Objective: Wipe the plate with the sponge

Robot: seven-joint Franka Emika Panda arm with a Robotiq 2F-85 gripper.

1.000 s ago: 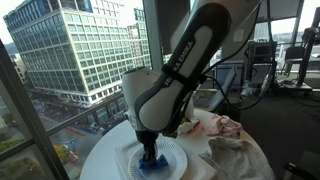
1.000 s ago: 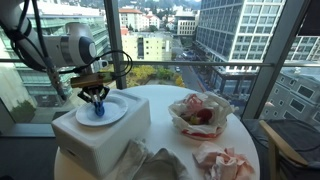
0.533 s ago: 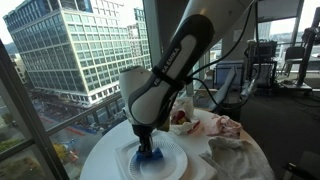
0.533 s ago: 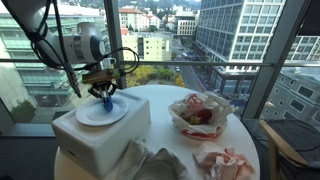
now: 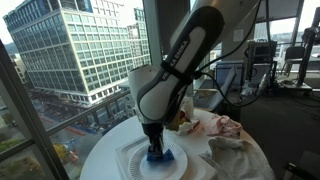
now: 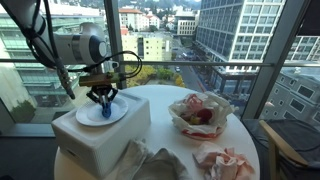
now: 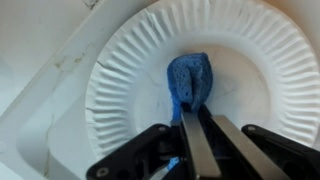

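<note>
A white paper plate point(image 7: 120, 80) lies on a white box point(image 6: 120, 125); it shows in both exterior views point(image 5: 135, 160) point(image 6: 90, 116). A blue sponge point(image 7: 190, 80) rests on the middle of the plate. My gripper point(image 7: 192, 120) is shut on the blue sponge and presses it down onto the plate. In an exterior view the sponge point(image 5: 158, 156) shows under the fingers, near the plate's middle. It also shows in an exterior view point(image 6: 105, 110) under the gripper point(image 6: 104, 100).
The box stands on a round white table point(image 6: 160, 95) by tall windows. A bowl wrapped in plastic with red contents point(image 6: 198, 112), crumpled cloths point(image 6: 150, 162) and crumpled plastic point(image 6: 225, 160) lie on the table.
My gripper and the sponge slid across the plate, first one way and then back toward the plate's other side. The plate stayed in place.
</note>
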